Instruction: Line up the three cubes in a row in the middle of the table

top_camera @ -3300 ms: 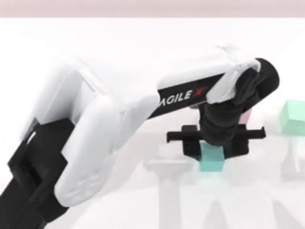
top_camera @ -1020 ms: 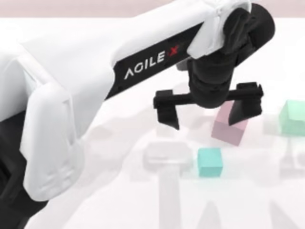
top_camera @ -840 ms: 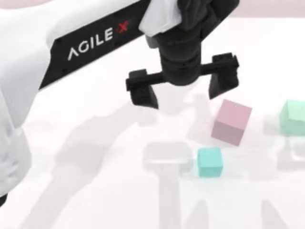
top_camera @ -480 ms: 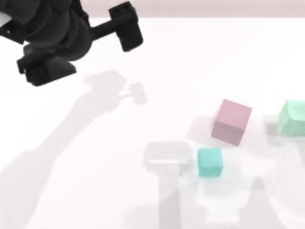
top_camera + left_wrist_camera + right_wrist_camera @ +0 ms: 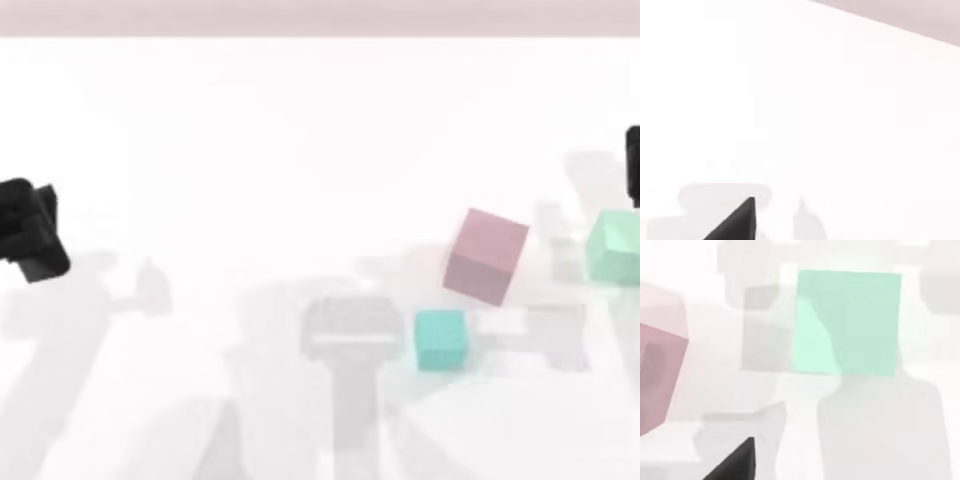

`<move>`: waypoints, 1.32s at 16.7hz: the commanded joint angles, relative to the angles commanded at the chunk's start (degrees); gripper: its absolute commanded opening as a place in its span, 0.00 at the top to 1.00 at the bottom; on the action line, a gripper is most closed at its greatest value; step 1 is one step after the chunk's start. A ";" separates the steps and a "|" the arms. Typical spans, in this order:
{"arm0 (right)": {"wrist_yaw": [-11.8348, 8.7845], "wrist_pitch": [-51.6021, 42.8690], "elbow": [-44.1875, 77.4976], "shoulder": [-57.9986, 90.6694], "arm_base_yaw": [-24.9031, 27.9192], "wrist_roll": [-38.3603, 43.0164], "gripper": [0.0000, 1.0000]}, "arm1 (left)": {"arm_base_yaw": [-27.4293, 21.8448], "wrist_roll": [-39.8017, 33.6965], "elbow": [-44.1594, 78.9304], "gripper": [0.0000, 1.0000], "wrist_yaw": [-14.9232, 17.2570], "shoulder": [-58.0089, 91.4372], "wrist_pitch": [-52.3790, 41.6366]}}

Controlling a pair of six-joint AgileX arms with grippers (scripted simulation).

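Turquoise cube (image 5: 440, 339) sits nearest the surface's (image 5: 250, 150) front edge, right of middle. Pink cube (image 5: 486, 256) just behind it, tilted. Mint cube (image 5: 613, 245) at right edge, right claw (image 5: 633, 165) above it, left claw (image 5: 30, 232) at left edge; fingers of both: cannot tell.

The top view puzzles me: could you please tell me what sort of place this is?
Probably a rendered tabletop test scene, not a real room: a plain white table, three plain cubes, pink, turquoise and mint, and a black end effector at each side edge, left and right.
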 joint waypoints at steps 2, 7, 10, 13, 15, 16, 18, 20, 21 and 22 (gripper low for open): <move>0.03 -4.84 6.87 8.14 0.27 0.97 0.00 | 3.69 5.69 -9.82 0.00 0.35 -9.92 6.64; 0.05 -13.37 20.56 23.57 0.78 2.81 0.00 | 10.09 17.12 -27.64 0.00 1.36 -29.26 19.65; 0.04 -15.66 24.70 27.86 0.93 3.33 0.00 | 11.79 20.73 -32.62 0.00 1.72 -34.67 23.60; 0.04 -15.94 25.20 28.34 0.95 3.40 0.00 | 12.00 21.20 -33.15 0.00 1.76 -35.29 24.10; 0.04 -15.94 25.20 28.34 0.95 3.40 0.00 | 12.00 21.20 -33.15 0.00 1.76 -35.29 24.10; 0.04 -15.99 25.34 28.54 0.64 3.39 0.00 | 12.00 21.20 -33.15 0.00 1.76 -35.29 24.10; 0.05 -15.05 24.60 28.81 0.75 3.31 0.00 | 12.00 21.20 -33.15 0.00 1.76 -35.29 24.10; 0.06 -11.73 22.31 29.87 0.87 3.31 0.00 | 12.00 21.20 -33.15 0.00 1.76 -35.29 24.10; 0.06 -9.23 20.81 30.65 0.90 3.35 0.00 | 12.00 21.20 -33.15 0.00 1.76 -35.29 24.10; 0.07 -6.44 19.14 31.52 0.92 3.42 0.00 | 12.00 21.20 -33.15 0.00 1.76 -35.29 24.10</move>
